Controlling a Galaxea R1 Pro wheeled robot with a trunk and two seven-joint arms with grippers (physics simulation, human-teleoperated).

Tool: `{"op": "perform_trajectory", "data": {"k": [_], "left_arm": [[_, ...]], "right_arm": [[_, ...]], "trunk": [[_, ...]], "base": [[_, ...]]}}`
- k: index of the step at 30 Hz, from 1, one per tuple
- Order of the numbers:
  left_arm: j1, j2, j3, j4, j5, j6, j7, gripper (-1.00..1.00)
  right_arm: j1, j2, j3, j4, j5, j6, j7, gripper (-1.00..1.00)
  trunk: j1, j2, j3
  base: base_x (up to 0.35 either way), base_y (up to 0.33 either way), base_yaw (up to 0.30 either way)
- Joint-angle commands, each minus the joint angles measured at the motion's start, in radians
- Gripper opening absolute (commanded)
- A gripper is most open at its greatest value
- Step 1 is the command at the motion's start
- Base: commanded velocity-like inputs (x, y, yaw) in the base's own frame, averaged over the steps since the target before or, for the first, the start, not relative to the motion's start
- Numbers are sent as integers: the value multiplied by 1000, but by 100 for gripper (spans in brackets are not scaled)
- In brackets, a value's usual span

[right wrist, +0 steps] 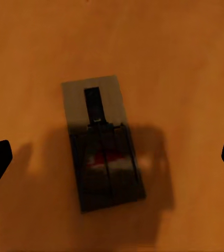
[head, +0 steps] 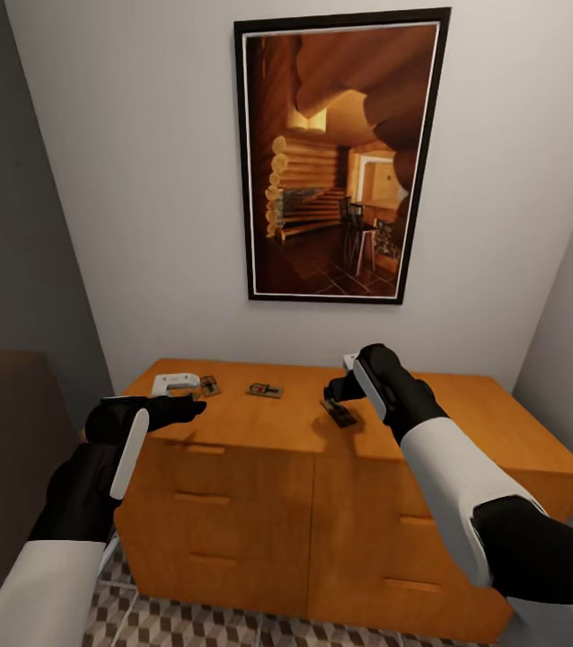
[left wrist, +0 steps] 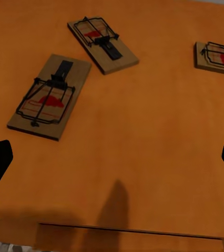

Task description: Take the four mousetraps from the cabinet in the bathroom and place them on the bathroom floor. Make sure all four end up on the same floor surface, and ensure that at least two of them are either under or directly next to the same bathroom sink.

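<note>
Framed log-cabin picture (head: 340,157) on white wall (head: 143,180); small white object (head: 174,384) below.

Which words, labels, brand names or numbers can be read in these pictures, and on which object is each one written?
None: no readable text.
The mousetraps bear a red mark, no letters.
The framed picture shows a log interior, no caption.
The cabinet is plain wood.

No readable text, label, brand, number or sign appears on anything here.
</note>
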Motion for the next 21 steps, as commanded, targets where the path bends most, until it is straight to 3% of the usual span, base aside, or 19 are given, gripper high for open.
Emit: {"op": "perform_trajectory", "data": {"k": [1, 21], "left_arm": [[-1, 0, 1, 1, 4, 4, -1, 100], [-1, 0, 1, 6, 3, 4, -1, 100]], "right_arm": [[-2, 0, 2, 3, -6, 4, -3, 100], [-9, 1, 2, 20, -7, 4, -1, 100]], "trunk": [[0, -1, -1], [0, -1, -1]], "base": [[81, 0, 0], [20, 0, 0]]}}
